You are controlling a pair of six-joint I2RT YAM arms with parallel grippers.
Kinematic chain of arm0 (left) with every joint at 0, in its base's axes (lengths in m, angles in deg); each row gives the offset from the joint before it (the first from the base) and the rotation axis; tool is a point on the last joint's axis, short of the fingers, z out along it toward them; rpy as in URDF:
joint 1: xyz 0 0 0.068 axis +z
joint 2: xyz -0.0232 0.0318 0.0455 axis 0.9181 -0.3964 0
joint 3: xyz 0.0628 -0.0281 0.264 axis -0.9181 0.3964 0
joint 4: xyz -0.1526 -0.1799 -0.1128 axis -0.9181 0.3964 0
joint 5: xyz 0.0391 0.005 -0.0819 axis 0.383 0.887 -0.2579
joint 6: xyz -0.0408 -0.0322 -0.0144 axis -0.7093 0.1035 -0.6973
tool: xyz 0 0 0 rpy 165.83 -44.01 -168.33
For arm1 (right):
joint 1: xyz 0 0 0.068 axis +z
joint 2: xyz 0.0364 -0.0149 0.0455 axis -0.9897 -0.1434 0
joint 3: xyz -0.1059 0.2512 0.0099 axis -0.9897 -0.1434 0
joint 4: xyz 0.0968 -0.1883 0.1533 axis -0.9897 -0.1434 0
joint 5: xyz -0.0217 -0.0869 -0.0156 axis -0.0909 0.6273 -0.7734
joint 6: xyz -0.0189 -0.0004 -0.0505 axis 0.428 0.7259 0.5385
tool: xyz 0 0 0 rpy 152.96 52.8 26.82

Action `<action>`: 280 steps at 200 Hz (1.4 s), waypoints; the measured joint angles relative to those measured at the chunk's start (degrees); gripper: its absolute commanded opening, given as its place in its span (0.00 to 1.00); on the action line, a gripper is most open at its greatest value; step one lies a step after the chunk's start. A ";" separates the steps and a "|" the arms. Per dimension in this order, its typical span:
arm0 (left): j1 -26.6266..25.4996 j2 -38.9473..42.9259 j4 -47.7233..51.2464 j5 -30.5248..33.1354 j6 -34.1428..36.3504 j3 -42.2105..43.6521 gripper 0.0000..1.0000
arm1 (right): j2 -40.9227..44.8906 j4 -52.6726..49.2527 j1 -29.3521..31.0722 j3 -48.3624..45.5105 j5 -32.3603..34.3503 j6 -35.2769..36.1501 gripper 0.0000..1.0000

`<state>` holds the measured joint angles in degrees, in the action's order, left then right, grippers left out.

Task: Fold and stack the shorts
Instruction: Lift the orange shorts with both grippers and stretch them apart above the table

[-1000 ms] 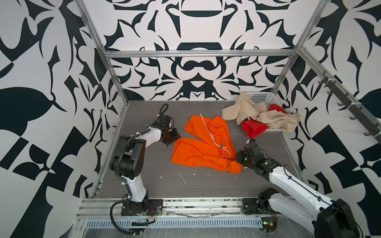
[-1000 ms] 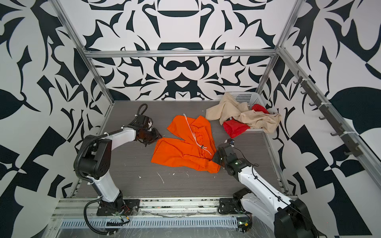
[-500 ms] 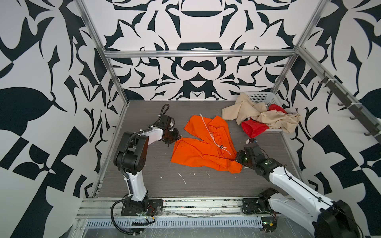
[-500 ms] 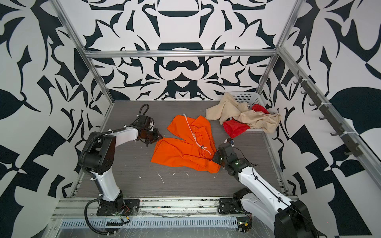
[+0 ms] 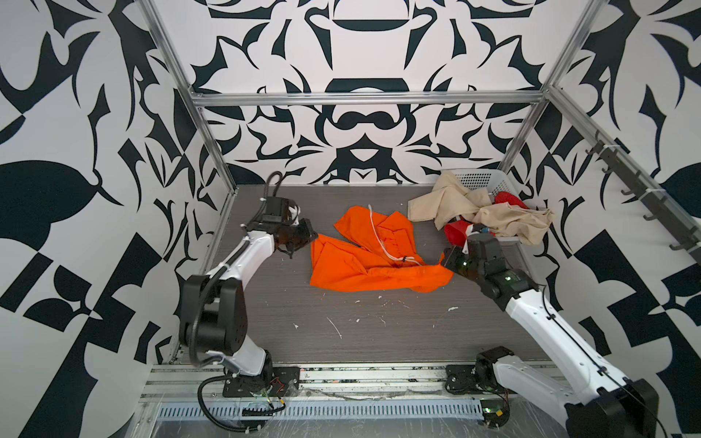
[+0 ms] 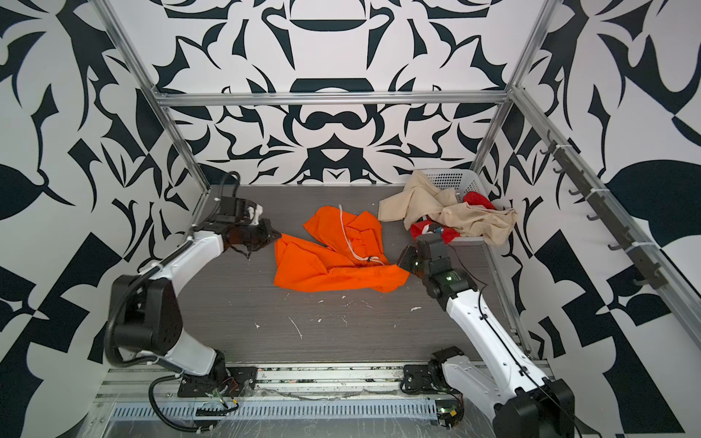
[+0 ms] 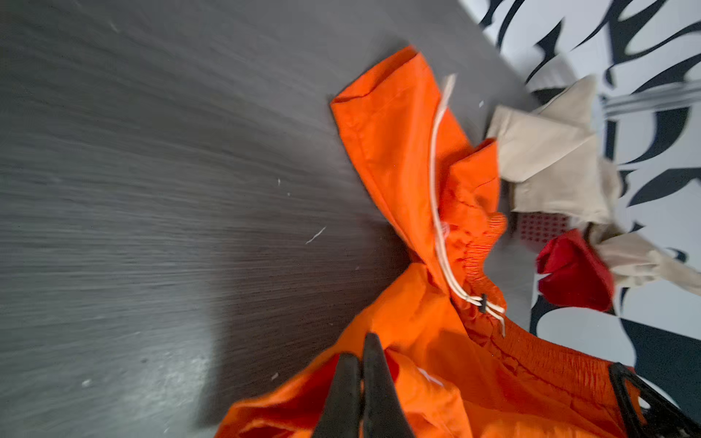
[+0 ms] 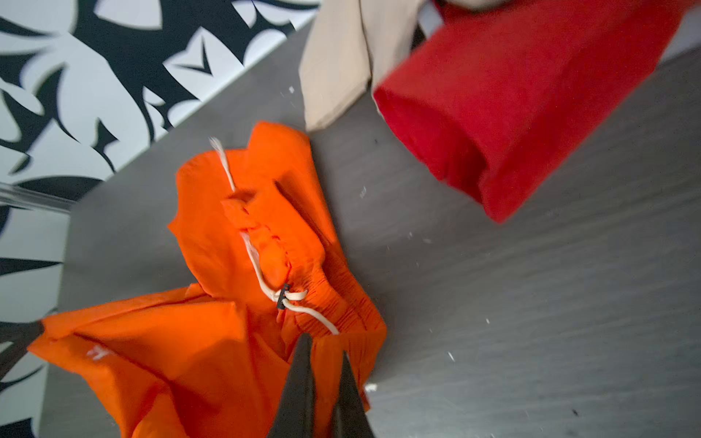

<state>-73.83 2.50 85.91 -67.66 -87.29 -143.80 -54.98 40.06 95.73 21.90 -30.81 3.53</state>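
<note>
With the orange shorts [image 5: 364, 265] clamped at opposite corners by left gripper [image 5: 311, 237] and right gripper [image 5: 447, 261], tension should be applied evenly.

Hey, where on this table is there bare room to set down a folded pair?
Bare: the wide front strip between the orange shorts and the front rail; also the back strip between the left gripper and the beige shorts. Crowded: back right, where those and the red shorts spill from the basket.
</note>
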 measured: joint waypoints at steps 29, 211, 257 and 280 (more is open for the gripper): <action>5.33 6.86 5.57 -1.55 2.12 -4.46 0.00 | -4.83 0.11 -2.93 10.78 -1.92 3.58 0.00; 10.71 -27.39 19.58 1.38 11.17 -58.69 0.00 | -28.00 16.81 -1.99 37.57 -20.48 6.78 0.00; 10.71 -37.70 26.84 3.58 13.18 -75.93 0.00 | -23.19 21.42 7.65 32.50 -16.76 4.83 0.00; 10.71 -37.62 28.89 3.93 14.05 -69.88 0.00 | -17.25 20.59 13.14 20.70 -13.99 1.49 0.00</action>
<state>-63.12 -35.11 114.81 -63.72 -73.24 -213.68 -72.23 60.64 108.87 42.60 -44.80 5.02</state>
